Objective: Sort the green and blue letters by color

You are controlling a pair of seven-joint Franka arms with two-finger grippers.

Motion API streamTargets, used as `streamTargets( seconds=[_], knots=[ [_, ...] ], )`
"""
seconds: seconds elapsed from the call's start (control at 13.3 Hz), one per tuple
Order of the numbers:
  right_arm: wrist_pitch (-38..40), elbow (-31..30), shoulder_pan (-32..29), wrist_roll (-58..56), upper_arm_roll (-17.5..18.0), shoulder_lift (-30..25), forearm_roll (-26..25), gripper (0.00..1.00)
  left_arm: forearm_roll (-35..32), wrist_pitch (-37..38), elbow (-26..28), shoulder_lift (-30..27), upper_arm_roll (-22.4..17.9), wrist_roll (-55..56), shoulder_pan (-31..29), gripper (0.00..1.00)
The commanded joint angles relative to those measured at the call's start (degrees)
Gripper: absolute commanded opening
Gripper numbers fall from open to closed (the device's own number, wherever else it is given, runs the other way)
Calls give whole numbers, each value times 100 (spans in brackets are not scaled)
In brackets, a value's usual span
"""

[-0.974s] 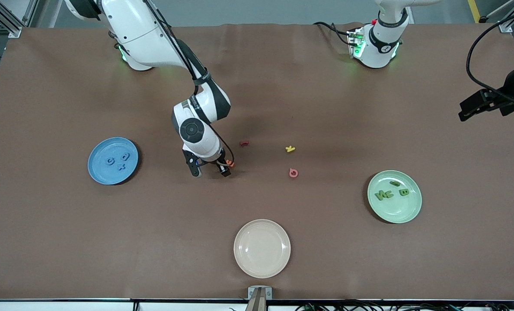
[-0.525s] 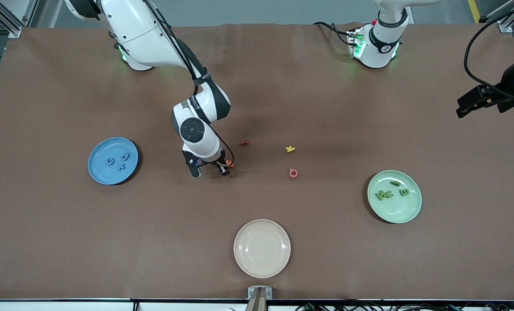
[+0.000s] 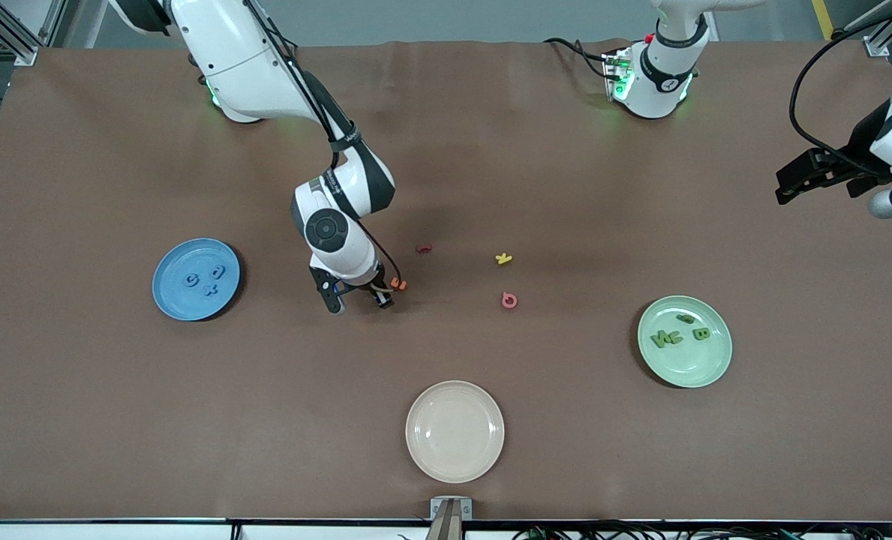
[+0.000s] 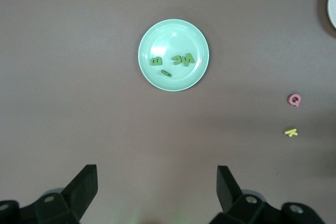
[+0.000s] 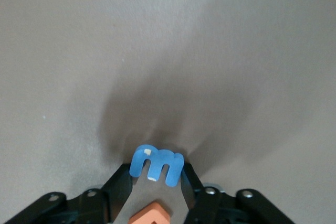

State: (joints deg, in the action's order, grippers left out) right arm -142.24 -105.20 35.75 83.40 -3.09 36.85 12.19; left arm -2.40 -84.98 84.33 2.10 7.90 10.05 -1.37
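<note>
Blue plate (image 3: 196, 280) toward the right arm's end of the tabletop (image 3: 115, 420), three blue letters (image 3: 207, 280) on it. Right pincer (image 3: 357, 301) low over mid-tabletop, clamped on a blue m (image 5: 156, 164); only the right wrist view shows that letter, front view hides it. Orange letter (image 3: 398, 283) just beside the pincer. Dark red letter (image 3: 424, 248), yellow K (image 3: 503, 259), pink Q (image 3: 509, 301) loose mid-tabletop. Beige plate (image 3: 455, 431) near the front edge. Green plate (image 3: 684, 341) holds four green letters (image 4: 173, 62). Left pincer (image 3: 788, 182) waits over the left arm's end, spread wide per the left wrist view.
</note>
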Motion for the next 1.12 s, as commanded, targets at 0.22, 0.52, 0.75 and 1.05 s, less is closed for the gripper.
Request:
streamTargets(
  seconds=[0.22, 0.52, 0.75, 1.05],
  knots=[
    [1031, -262, -919, -2105, 19, -818, -147, 15, 82, -45, 49, -34, 10, -20, -13, 100],
    [1102, -1158, -1648, -4152, 19, -1662, -182, 15, 82, -45, 57, 1, 1, -11, -4, 100],
    [1093, -1677, -2114, -5348, 1, -2014, -234, 15, 64, -71, 40, 36, 1, 6, 5, 100],
    [1014, -2135, -2835, -6975, -16, -2252, -665, 15, 73, -63, 40, 45, 10, 15, -13, 100]
  ],
)
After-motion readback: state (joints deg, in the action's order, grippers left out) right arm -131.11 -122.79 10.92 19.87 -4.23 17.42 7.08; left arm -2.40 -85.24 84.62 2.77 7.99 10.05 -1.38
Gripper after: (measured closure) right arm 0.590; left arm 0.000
